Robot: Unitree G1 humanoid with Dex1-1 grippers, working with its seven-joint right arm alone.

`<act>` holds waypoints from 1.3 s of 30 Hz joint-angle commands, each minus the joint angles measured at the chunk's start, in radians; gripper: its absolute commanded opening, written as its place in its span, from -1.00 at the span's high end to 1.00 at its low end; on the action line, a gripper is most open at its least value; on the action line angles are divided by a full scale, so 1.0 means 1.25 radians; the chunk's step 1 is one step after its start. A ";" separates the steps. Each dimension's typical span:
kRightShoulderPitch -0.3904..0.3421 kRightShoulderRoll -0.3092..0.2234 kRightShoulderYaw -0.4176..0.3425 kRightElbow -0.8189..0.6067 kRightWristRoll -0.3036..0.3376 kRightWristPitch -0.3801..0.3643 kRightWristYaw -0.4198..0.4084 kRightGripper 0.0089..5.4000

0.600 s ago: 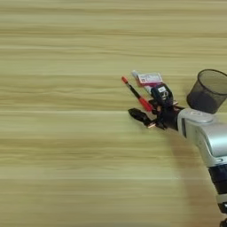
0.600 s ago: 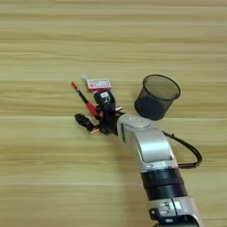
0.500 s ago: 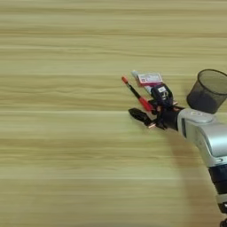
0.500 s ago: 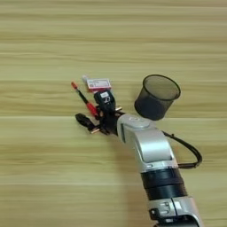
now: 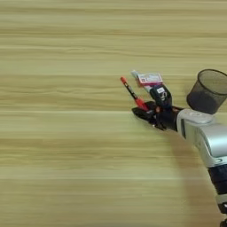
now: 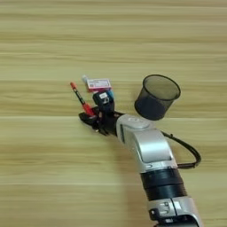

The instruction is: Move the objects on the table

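A thin black pen (image 5: 131,92) lies slanted on the table (image 5: 57,146), its red cap (image 6: 88,109) at the lower right end. My right gripper (image 6: 91,107) is closing, one black finger above that red cap and one below it, so the cap sits in the gap. Just behind the upper finger lies the small white-and-red box (image 5: 150,79). A white tip (image 6: 84,78) pokes out at the box's left end, and a sliver of blue (image 6: 110,93) shows beside the finger. The black mesh cup (image 6: 157,96) stands to the right, tilted toward me.
My silver forearm (image 6: 148,153) runs from the bottom edge up to the gripper, with a black cable (image 6: 188,150) looping on its right. Bare wood stretches over the whole left half and the far side.
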 commanded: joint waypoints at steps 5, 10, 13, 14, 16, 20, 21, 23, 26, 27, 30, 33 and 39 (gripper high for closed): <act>-0.046 -0.008 -0.009 -0.022 0.006 -0.030 -0.005 0.56; -0.060 0.014 -0.003 0.000 0.006 -0.024 -0.017 0.80; -0.068 0.028 -0.002 0.015 0.003 -0.023 -0.025 0.80; -0.070 0.033 -0.002 0.019 0.002 -0.024 -0.029 0.80; -0.076 0.042 -0.003 0.029 0.001 -0.025 -0.037 0.80; -0.085 0.063 0.003 0.042 -0.003 -0.027 -0.054 0.80; -0.087 0.069 0.006 0.046 -0.004 -0.026 -0.058 0.80; -0.091 0.084 0.010 0.052 -0.005 -0.022 -0.070 0.80; -0.097 0.111 0.013 0.060 -0.002 -0.015 -0.090 0.80; -0.098 0.119 0.013 0.061 0.000 -0.012 -0.095 0.80; -0.096 0.135 0.014 0.058 0.007 -0.001 -0.102 0.80; -0.094 0.145 0.010 0.053 0.012 0.005 -0.106 0.80; -0.091 0.149 0.014 0.051 0.012 0.009 -0.106 0.80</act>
